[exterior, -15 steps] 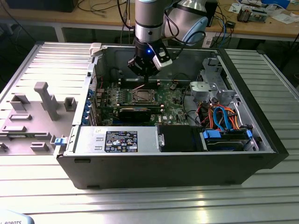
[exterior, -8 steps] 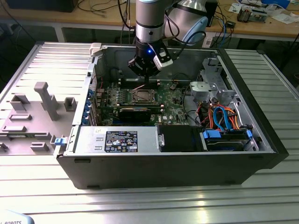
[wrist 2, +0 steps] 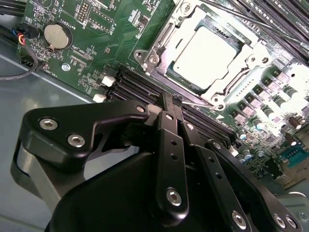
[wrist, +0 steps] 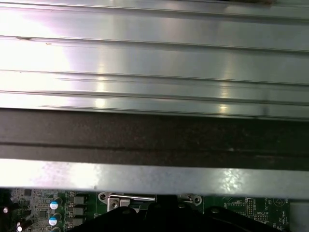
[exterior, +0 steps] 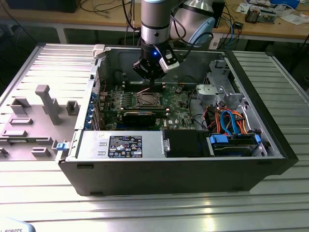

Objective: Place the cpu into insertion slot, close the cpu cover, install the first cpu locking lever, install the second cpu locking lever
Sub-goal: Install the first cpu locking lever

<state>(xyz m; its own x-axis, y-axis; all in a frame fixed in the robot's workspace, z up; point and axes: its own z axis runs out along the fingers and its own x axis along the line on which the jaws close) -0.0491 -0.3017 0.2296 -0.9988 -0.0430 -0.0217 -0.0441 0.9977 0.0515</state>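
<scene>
The cpu (wrist 2: pixel 205 52), a dull silver square, lies in the insertion slot (exterior: pixel 147 99) on the green board inside the open computer case. The cpu cover (wrist 2: pixel 232 82), a silver frame with a square window, lies flat around the chip. My gripper (wrist 2: pixel 172 102) hangs just above the socket's edge beside the long black memory slots, its black fingers (wrist 2: pixel 169 145) pressed together with nothing seen between them. A thin lever rod (wrist 2: pixel 195 104) runs along that socket edge right by the fingertips. In the exterior view the gripper (exterior: pixel 152 81) stands over the socket's far side.
The black graphics card (exterior: pixel 140 116) lies in front of the socket in the exterior view. Drive bays and orange and blue cables (exterior: pixel 229 123) fill the case on the exterior view's right. A round coin battery (wrist 2: pixel 56 36) sits on the board. The case wall (wrist: pixel 154 135) stands close by.
</scene>
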